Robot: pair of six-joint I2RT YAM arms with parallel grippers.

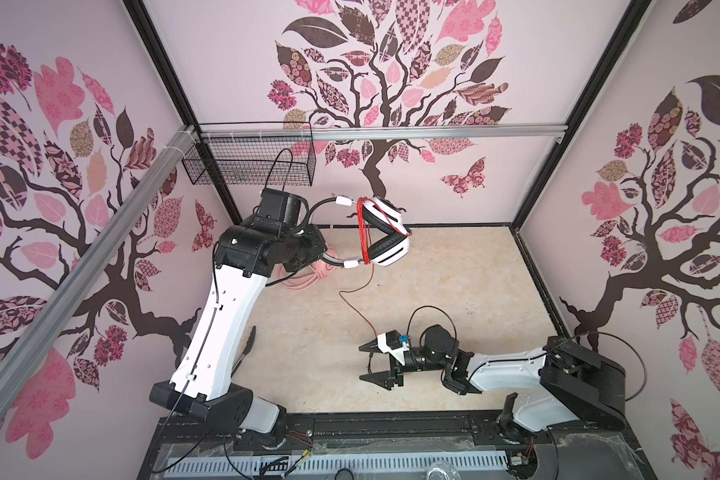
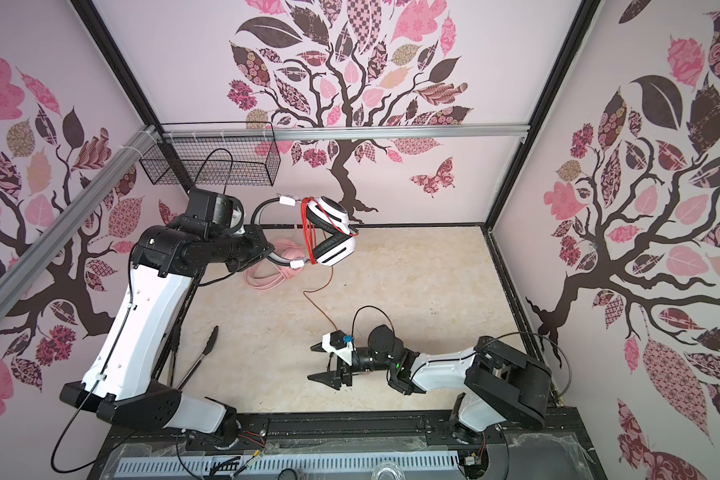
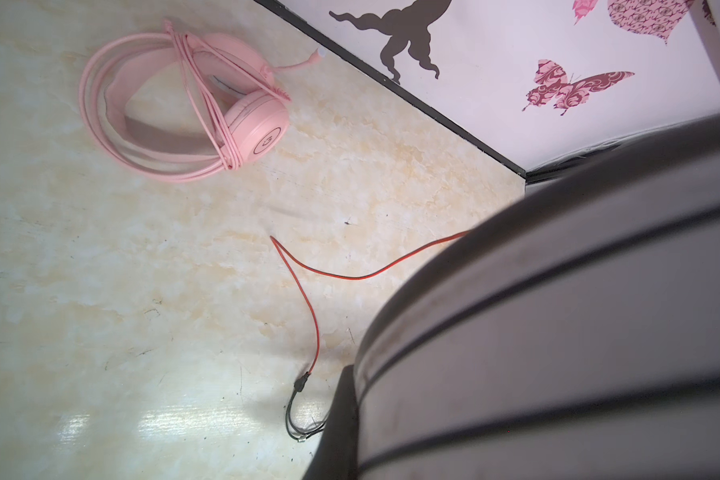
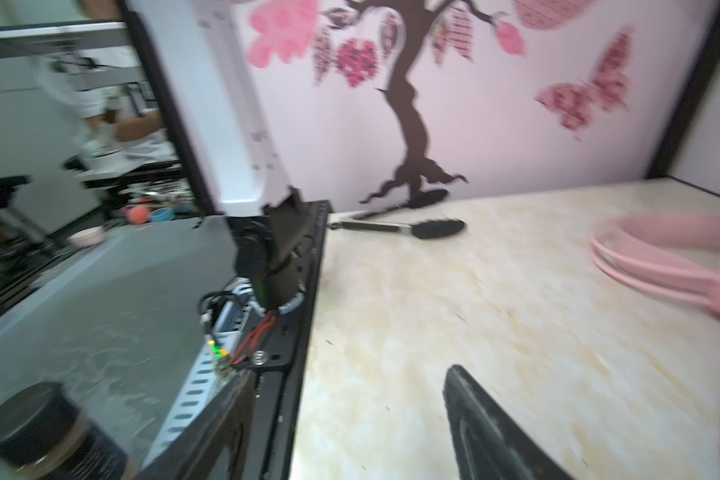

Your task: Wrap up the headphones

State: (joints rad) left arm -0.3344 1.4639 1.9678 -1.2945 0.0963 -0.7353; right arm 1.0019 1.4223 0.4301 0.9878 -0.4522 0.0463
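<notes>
Your left gripper [image 1: 321,248] is clamped tight on the headband of the white headset [image 1: 385,218] and holds it up above the table [image 1: 453,291], near the back wall. The orange-red cable [image 1: 362,232] is looped several turns across the headset. Its loose tail drops to the table and ends just beside your right gripper [image 1: 362,361], whose jaws are spread and empty. The pink headset [image 3: 262,124] lies on the table below the left arm, cable wrapped around it.

A black wire basket [image 1: 250,166] hung from the rail on the back wall, at its left end. Black-tipped tongs [image 2: 211,338] lay on the marbled cream surface [image 1: 453,291] near its front left corner. A pink butterfly decal [image 1: 464,178] sat beside the wallpaper's tree trunk [image 1: 373,170].
</notes>
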